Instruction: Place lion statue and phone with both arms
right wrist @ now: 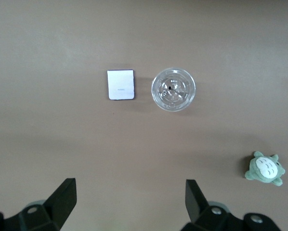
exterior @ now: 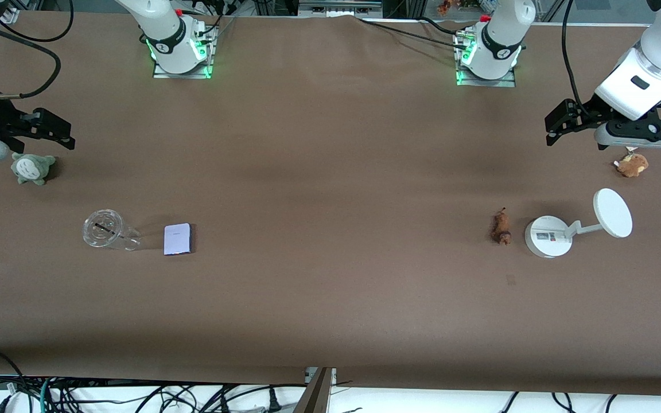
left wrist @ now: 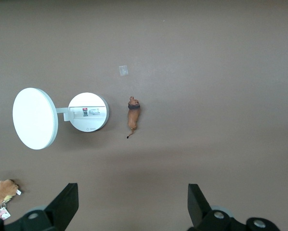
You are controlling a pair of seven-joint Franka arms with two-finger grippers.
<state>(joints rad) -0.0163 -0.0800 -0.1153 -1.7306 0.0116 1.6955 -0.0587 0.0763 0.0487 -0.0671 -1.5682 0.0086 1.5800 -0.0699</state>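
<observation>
- Left claw (left wrist: 129,207) up in the air at the left arm's end of the surface (exterior: 330,172), fingers spread wide, holding nothing.
- Right claw (right wrist: 129,204) hangs at the right arm's end, also wide open, empty.
- Lion statue (exterior: 501,227) lies flat on the surface, just beside the white stand (exterior: 548,236), not touching it.
- Brown plush (exterior: 632,164) sits farther from the front cam than the stand, under the left arm.
- Phone (exterior: 178,238) lies flat, face down, near the clear glass (exterior: 104,229), small gap between.
- Grey-green plush (exterior: 32,168) sits near the right claw, farther from the front cam than the glass.
</observation>
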